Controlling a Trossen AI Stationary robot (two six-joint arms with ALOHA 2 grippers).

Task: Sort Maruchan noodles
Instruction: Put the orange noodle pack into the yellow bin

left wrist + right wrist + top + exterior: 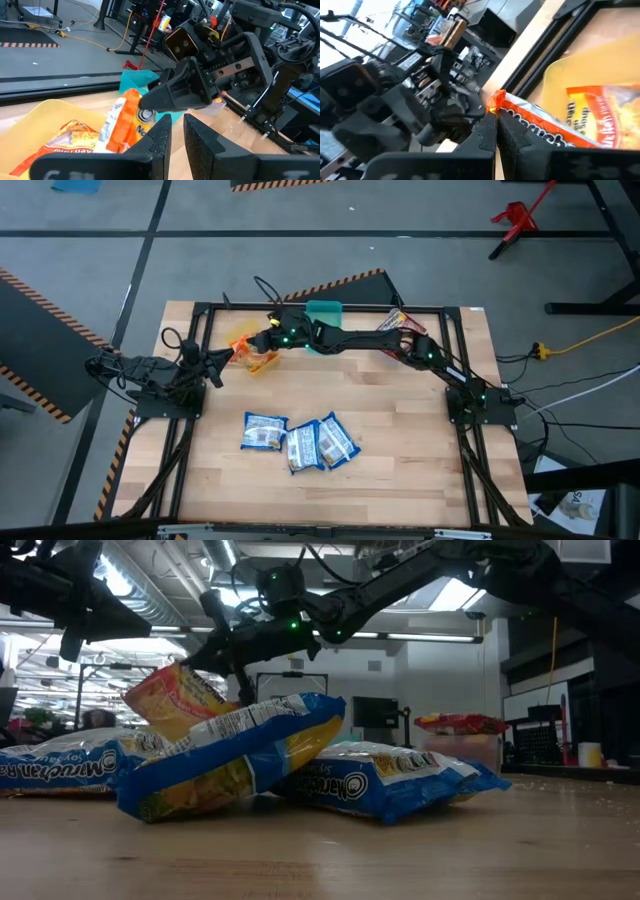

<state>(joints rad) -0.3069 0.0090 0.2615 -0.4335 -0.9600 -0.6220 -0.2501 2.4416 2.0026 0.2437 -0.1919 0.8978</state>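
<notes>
My right gripper (262, 345) reaches across to the far left of the table and is shut on an orange Maruchan packet (127, 120). It holds the packet over the yellow bin (30, 117). A second orange packet (70, 140) lies in that bin. Three blue-and-white packets (265, 432) (303, 448) (338, 440) lie flat on the table's near middle, partly overlapping. Red packets (395, 320) lie at the far right. My left gripper (215, 365) waits slightly open beside the yellow bin and holds nothing. My right gripper pinches the orange packet between its two fingers close to one short crimped end (495, 97), which sticks out just past the fingertips. The fingers come nearly level from the table's right. The packet hangs tilted below them (175, 700); whether its lower end touches the bin I cannot tell.
A teal bin (322, 315) stands at the far edge, right of the yellow bin and under my right arm. A clear bin (460, 750) holds the red packets. The wood between the blue packets and the bins is bare. A black frame (200, 308) runs around the table.
</notes>
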